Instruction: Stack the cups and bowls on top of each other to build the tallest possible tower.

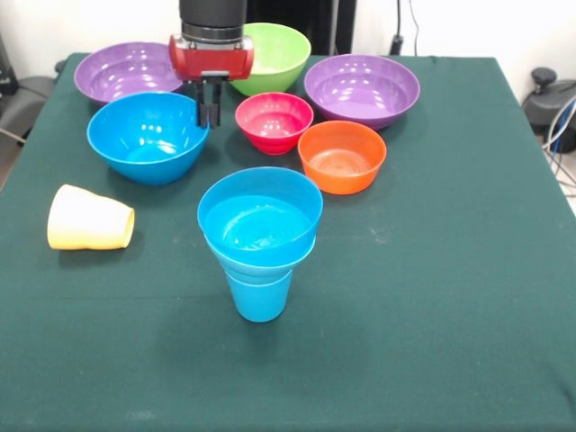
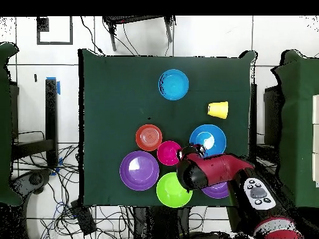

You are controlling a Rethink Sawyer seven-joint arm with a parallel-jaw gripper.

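From my remote seat I read the front view from left to right. The yellow cup (image 1: 90,218) lies on its side at the left, its mouth turned to the left, so its long axis runs across the table. Next comes the loose blue bowl (image 1: 148,135), upright and empty. The gripper (image 1: 209,115) hangs just over the right rim of this bowl, between it and the pink-red bowl (image 1: 274,121). Its two fingers stand close together and I see nothing between them; I think they are nearly shut, but the view is poor here.

The tower (image 1: 260,236) stands nearer to the camera than the gripper and a little to the right, well apart from it: a blue cup (image 1: 259,295) with blue bowls nested in its mouth.

In my judgement the next move turns on the blue bowl's rim, which lies directly below the gripper, so a short descent reaches it.
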